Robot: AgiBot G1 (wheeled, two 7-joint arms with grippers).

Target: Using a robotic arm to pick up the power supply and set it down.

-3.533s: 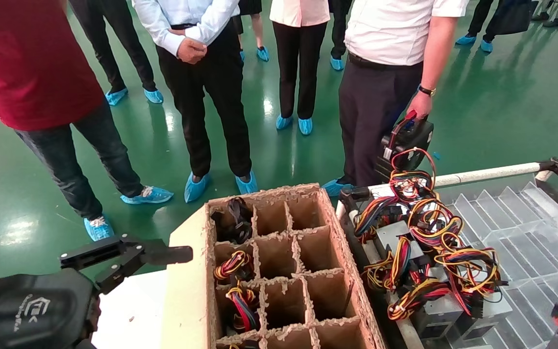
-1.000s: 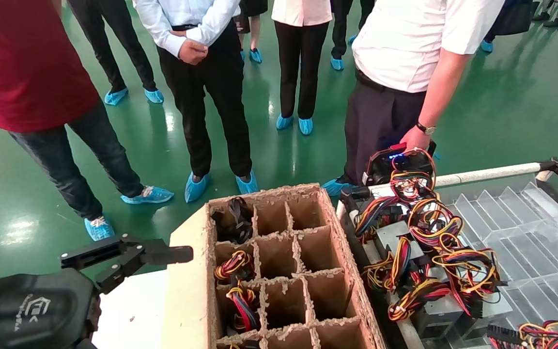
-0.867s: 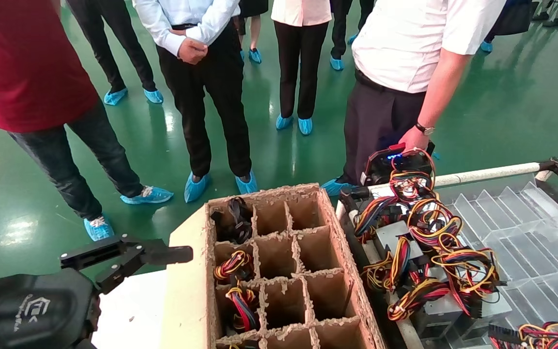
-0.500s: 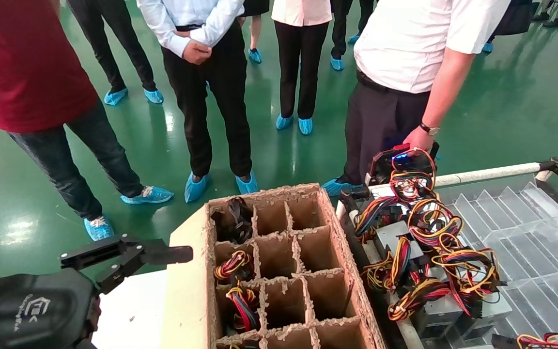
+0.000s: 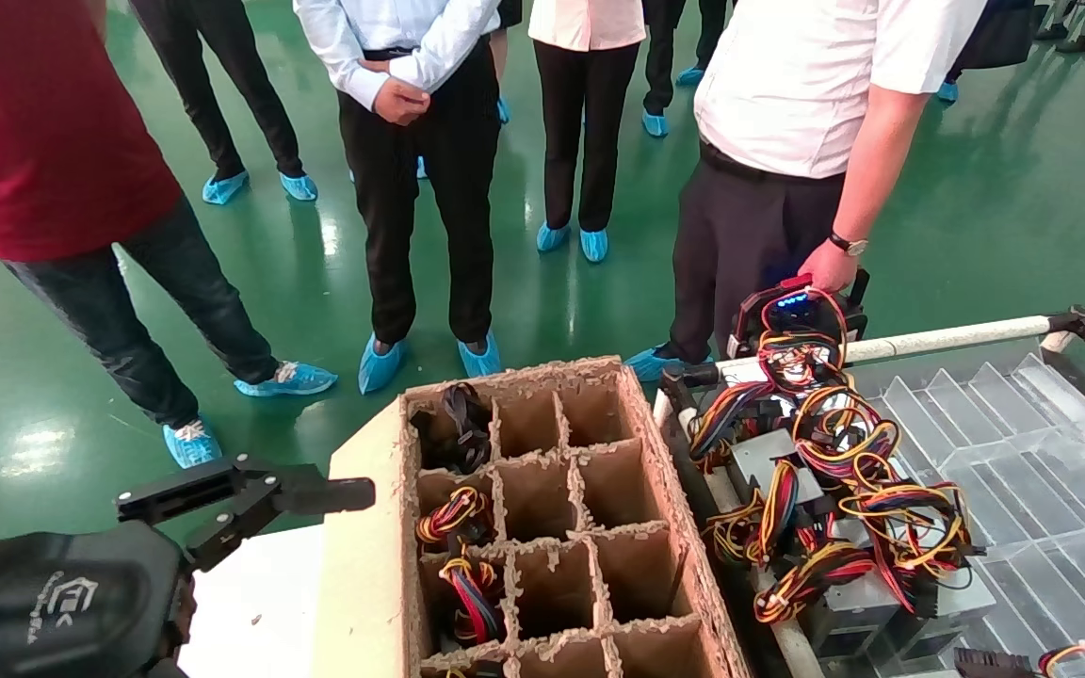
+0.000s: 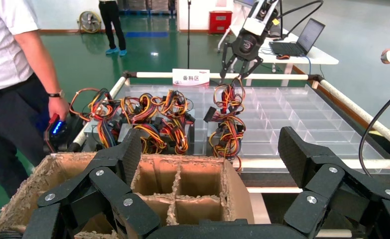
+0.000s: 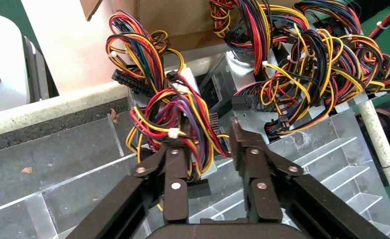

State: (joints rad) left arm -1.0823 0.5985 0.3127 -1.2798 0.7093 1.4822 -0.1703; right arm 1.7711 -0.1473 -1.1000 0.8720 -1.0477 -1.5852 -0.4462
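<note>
Right gripper (image 7: 207, 149) letting go of power supply (image 7: 183, 107) cable bundle, at 5 o'clock of clear tray (image 5: 1051, 471): set-down under way. Left gripper (image 5: 251, 499) parked open, 8 o'clock.

Your right pincer (image 7: 210, 149) is letting go of a power supply's wire bundle in the clear divided tray (image 7: 58, 174).

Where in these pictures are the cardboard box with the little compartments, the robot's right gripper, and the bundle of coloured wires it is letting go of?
cardboard box (image 5: 368, 565), head view, on its plain left outer wall.
right gripper (image 7: 208, 149), right wrist view, midway between its fingertips.
wire bundle (image 7: 170, 107), right wrist view, on the looped wires above the fingers.
</note>
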